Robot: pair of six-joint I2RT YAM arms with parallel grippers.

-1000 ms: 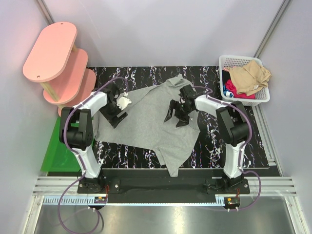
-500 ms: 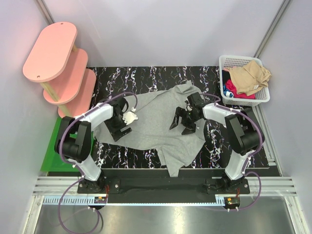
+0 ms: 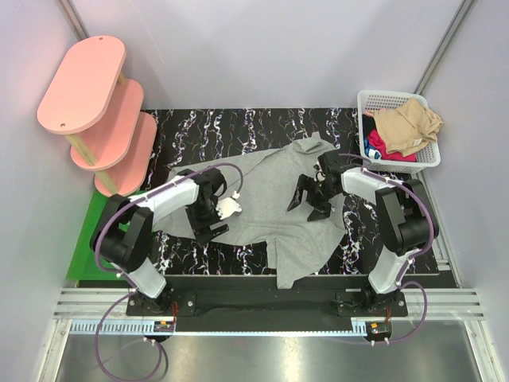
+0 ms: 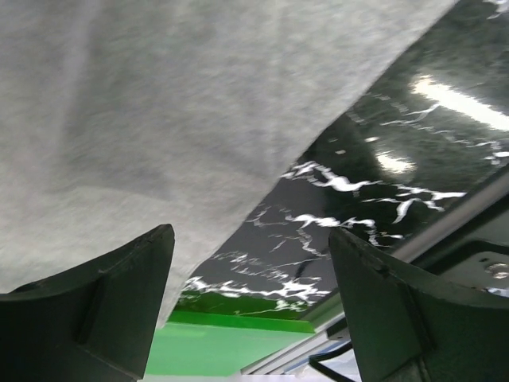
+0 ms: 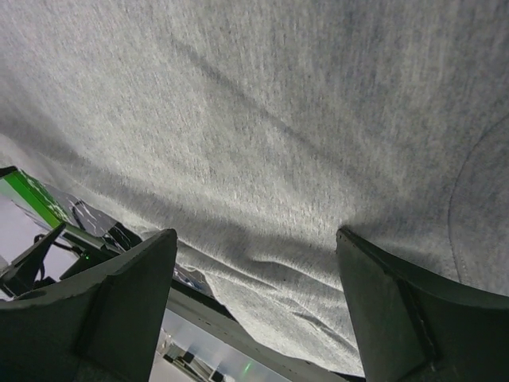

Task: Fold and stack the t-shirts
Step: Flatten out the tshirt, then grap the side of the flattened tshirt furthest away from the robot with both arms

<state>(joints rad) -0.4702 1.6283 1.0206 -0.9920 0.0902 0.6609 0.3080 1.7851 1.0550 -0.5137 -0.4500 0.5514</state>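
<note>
The left jaws stand wide open with nothing between them, low over the near left edge of the grey t-shirt [image 3: 262,199]. From the left wrist, that hem runs slantwise between the fingers, with the black marbled surface [image 3: 238,127] and a strip of green mat [image 4: 231,342] beyond it. The right jaws are also spread and empty, just above the shirt's right side, where a curved seam shows at the edge of the right wrist view. The shirt lies askew and rumpled across the middle of the surface, one end trailing toward the near edge. The step looks like taking hold to spread it flat before folding. Each set of jaws should come down on an outer edge or corner, pinch the cloth cleanly without bunching spare layers, then draw apart evenly so the wrinkles go. At the far right, the white basket [image 3: 387,99] holds a tan shirt [image 3: 407,123] on top, a red one [image 3: 386,150] beneath and a bit of blue cloth [image 3: 367,148].
</note>
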